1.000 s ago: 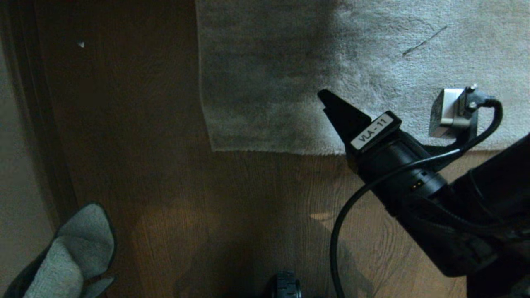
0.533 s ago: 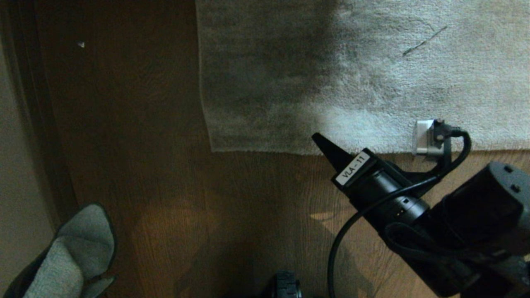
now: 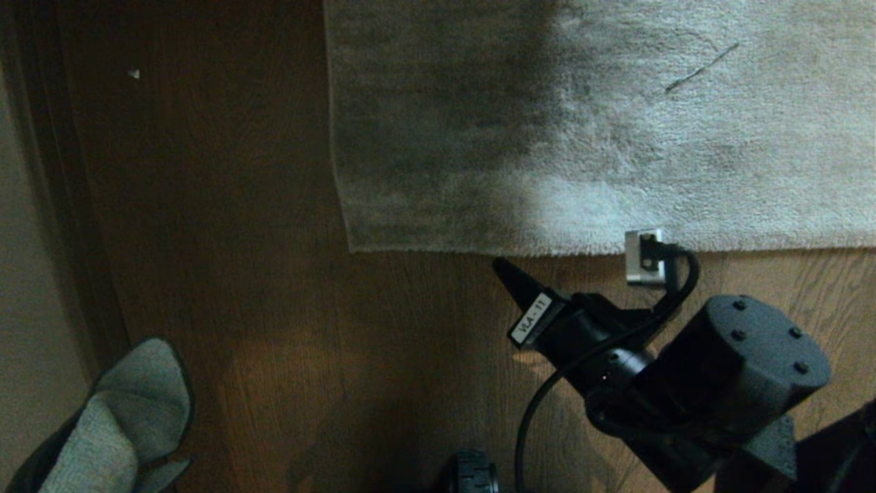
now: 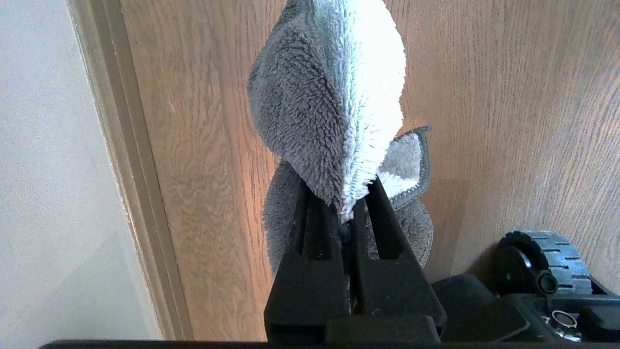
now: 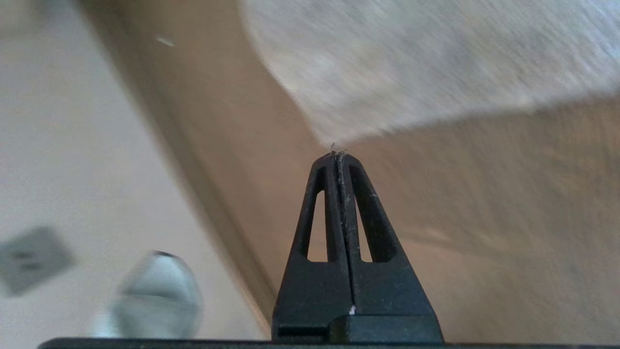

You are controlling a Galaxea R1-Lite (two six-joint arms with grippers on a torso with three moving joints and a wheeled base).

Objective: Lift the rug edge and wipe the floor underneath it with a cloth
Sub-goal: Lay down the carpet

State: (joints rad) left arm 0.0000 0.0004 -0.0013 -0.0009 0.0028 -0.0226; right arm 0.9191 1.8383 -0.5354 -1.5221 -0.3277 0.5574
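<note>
The grey plush rug [image 3: 616,137] lies flat on the dark brown wooden floor [image 3: 239,274]. Its rug edge [image 3: 445,248] runs straight across, with the square corner [image 3: 352,246] at the left. My right gripper [image 3: 501,266] hangs over bare floor just short of that edge, apart from it. In the right wrist view the right gripper [image 5: 337,155] is shut on nothing, with only a few fibres at its tip. The light-grey fuzzy cloth [image 3: 116,418] with its dark border is at the lower left. My left gripper [image 4: 346,194] is shut on the cloth [image 4: 334,97], which droops over the floor.
A skirting board [image 3: 75,205] and pale wall [image 3: 27,308] run along the left side. My base wheel [image 3: 472,474] shows at the bottom middle, also the wheel [image 4: 545,269] beside the left gripper. A thin dark mark [image 3: 701,67] lies on the rug.
My right arm has drawn back and down, from above the rug to over the floor just off its near edge, and its fingers have come together. The cloth and rug have not moved.
</note>
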